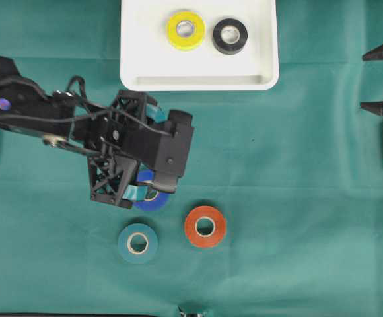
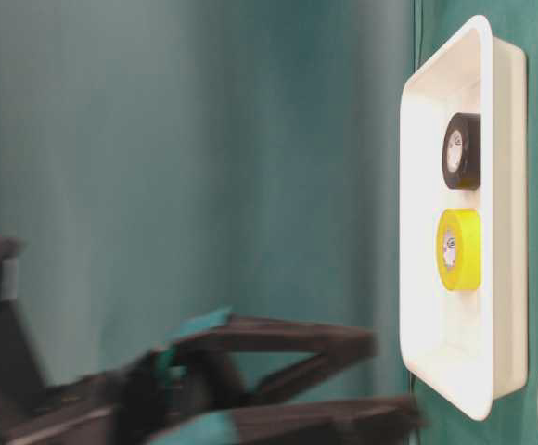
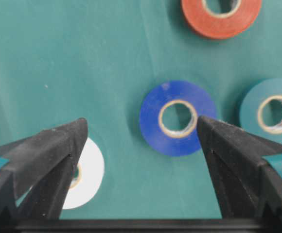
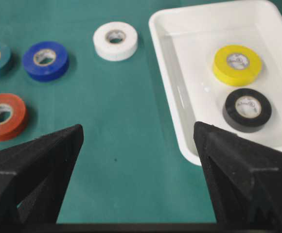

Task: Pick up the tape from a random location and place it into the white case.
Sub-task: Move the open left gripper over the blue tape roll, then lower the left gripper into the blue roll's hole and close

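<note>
white tape [image 4: 115,40] in wrist views, hidden overhead under left end effector [image 1: 150,155]

Looks like a robot lab bench: green cloth [image 1: 297,198] over the whole table, green curtain [image 2: 158,139] as backdrop, two black arms w/ wrist cams, colored tape rolls [image 4: 46,59] and a white tray [image 1: 198,76] laid out as test props.

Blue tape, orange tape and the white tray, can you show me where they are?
blue tape [image 3: 153,116]: left wrist view, on its flat blue top face.
orange tape [image 1: 195,226]: overhead view, on its orange top ring.
white tray [image 1: 198,82]: overhead view, on its near rim.
</note>
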Tool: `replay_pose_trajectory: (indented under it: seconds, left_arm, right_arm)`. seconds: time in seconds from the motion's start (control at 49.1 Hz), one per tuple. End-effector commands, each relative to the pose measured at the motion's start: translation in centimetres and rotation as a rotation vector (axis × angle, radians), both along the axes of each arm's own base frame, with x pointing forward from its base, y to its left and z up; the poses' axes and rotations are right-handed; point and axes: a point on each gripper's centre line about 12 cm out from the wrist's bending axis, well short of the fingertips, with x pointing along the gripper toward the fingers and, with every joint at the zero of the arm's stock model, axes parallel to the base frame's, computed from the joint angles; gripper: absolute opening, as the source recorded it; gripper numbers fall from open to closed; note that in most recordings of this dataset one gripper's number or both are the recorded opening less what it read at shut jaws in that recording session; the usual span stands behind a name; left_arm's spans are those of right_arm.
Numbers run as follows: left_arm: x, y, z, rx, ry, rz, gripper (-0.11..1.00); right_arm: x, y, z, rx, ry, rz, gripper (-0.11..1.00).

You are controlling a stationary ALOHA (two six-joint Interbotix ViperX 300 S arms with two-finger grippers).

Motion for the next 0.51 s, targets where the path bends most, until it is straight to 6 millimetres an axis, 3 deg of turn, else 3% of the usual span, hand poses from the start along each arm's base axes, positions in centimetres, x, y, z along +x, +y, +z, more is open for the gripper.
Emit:
replay_pose_trajectory:
  seconds: [0.0,0.163,0.489]
  left_arm:
    - [0.3,0.0,-0.5,0.002,-0.014,-0.002,0.99]
    - [0.5,0.0,-3.8,0.009,0.025,-0.004,0.99]
    - [0.7,-0.6,-6.5,0.018,0.019,-0.037,0.99]
  right_arm:
    - [0.2,0.0,0.5,-0.003,-0.009,0.001,0.90]
    - [0.3,0.0,0.5,-0.003,-0.007,0.000,0.90]
    - [0.3,0.0,0.4,-0.003,-0.003,0.001,0.90]
